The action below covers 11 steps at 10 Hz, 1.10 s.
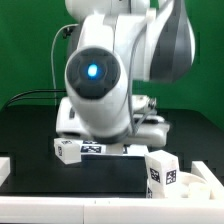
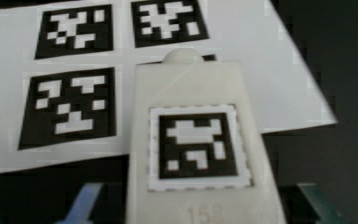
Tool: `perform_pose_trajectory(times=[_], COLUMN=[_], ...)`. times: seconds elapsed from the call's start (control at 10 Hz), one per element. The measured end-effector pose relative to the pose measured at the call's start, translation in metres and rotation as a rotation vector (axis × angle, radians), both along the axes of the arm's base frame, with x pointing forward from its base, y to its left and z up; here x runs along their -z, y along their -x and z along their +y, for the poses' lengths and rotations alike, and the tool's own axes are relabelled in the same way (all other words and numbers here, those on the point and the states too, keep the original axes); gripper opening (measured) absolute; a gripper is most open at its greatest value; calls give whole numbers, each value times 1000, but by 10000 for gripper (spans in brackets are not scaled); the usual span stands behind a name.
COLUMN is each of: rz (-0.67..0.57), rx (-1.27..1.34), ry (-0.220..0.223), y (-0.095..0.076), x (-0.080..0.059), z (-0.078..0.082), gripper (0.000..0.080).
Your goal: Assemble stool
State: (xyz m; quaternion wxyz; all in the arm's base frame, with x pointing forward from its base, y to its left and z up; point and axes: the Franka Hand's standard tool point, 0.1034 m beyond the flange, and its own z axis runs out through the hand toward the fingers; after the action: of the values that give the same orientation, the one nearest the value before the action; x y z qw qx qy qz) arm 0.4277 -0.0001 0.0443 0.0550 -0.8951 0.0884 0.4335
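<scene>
In the wrist view the leg (image 2: 194, 130) covers part of the marker board (image 2: 247, 40) beneath it. Either side of the leg, the gripper (image 2: 197, 212) shows only blurred fingers (image 2: 91, 205) cut by the picture's edge; whether they touch the leg is unclear. In the exterior view the robot body (image 1: 105, 70) hides the gripper.

The exterior camera sits low, near the level of the black table (image 1: 60, 185). It faces me head-on from close by, so my arm (image 1: 100, 75) fills most of its picture. The wrist camera looks down past my claw (image 2: 194, 208), very near, onto a white leg (image 2: 190, 120) and the marker board (image 2: 247, 70) beneath it. Both views share that spot.
</scene>
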Motion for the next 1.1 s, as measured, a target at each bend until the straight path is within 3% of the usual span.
perform_pose_trajectory(times=[0.1,0.2,0.3,0.5,0.6,0.7,0.8,0.9,1.0,1.1], rz=[-38,-106,-214,-297,-372,-472,-536,-663,-750,-805], rx=[-22,-45,-47,-43,-32,-62,-78,-81,-86,-76], ry=[-12,-12,1,14,45,40,25,31,42,62], y=[-10,-17,-18,-16,-28,-47,-64,-95,-106,-97], x=[-22,-36,-32,-35,-37,-55,-68,-82,-88,-78], z=[5,8,8,8,13,37,50,58,63,60], gripper=[333,333,333,333,333,333,334,334,334,334])
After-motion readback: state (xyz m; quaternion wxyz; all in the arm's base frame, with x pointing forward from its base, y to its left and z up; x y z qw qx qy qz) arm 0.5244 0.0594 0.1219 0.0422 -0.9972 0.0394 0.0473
